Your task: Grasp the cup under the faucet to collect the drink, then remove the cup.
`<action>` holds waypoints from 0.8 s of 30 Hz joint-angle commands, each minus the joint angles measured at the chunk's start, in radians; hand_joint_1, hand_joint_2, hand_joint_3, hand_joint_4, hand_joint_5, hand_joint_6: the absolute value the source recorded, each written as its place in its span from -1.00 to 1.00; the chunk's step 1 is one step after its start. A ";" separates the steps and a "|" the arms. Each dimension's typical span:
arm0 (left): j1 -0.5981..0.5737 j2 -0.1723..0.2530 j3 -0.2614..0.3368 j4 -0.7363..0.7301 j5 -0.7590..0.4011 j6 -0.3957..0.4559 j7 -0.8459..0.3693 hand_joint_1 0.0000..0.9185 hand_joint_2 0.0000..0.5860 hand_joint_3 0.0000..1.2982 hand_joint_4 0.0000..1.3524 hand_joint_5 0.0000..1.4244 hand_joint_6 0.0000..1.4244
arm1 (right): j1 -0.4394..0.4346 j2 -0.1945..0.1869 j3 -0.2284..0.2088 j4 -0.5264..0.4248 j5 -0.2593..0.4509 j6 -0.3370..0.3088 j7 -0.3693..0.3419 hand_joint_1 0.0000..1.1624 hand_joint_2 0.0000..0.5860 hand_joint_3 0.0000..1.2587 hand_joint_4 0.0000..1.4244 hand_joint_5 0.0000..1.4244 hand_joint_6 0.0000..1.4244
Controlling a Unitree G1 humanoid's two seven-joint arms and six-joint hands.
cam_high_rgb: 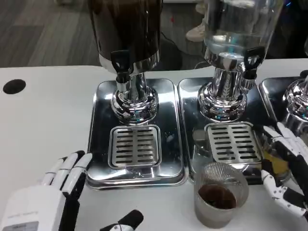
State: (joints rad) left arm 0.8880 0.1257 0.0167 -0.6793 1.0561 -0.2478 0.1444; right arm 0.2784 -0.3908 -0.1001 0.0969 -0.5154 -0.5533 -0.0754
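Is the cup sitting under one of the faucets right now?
No, the cup stands on the white table in front of the drip tray.

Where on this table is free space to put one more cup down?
The bare white table left of the left drip tray, between the black hole and the left hand, is free. Around the cup and the right hand it is crowded.

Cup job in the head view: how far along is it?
Looks nearly done: the cup holds dark drink and stands on the white table in front of the drip tray, away from the faucet. Right hand is open beside it; left hand waits.
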 commanded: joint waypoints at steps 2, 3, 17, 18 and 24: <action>0.017 0.001 0.000 0.012 -0.014 0.001 0.052 -1.00 -0.68 -0.73 -0.91 -0.82 -0.50 | 0.008 -0.020 -0.033 0.000 0.065 0.016 -0.009 0.01 1.00 -0.79 -1.00 -1.00 -1.00; 0.019 0.000 0.000 0.012 -0.019 0.002 0.056 -1.00 -0.68 -0.73 -0.91 -0.82 -0.50 | 0.009 -0.023 -0.034 -0.002 0.074 0.019 -0.003 0.01 1.00 -0.79 -1.00 -1.00 -1.00; 0.016 -0.011 -0.056 0.030 -0.048 -0.004 0.106 -1.00 -0.69 -0.71 -0.87 -0.77 -0.48 | 0.073 -0.030 -0.037 -0.009 0.164 0.014 0.034 0.02 0.99 -0.78 -0.98 -1.00 -1.00; 0.015 -0.012 -0.060 0.031 -0.048 -0.003 0.108 -1.00 -0.69 -0.70 -0.87 -0.77 -0.48 | 0.077 -0.031 -0.039 -0.008 0.170 0.012 0.036 0.02 0.99 -0.78 -0.98 -1.00 -1.00; 0.015 -0.010 -0.084 0.025 -0.039 0.003 0.115 -1.00 -0.70 -0.69 -0.86 -0.76 -0.48 | 0.093 -0.039 -0.054 -0.029 0.200 0.006 0.052 0.03 0.95 -0.77 -0.97 -1.00 -1.00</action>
State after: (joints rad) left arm 0.8975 0.1139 -0.0595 -0.6551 1.0132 -0.2480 0.2440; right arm 0.3612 -0.4111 -0.1427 0.0956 -0.3300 -0.5308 -0.0328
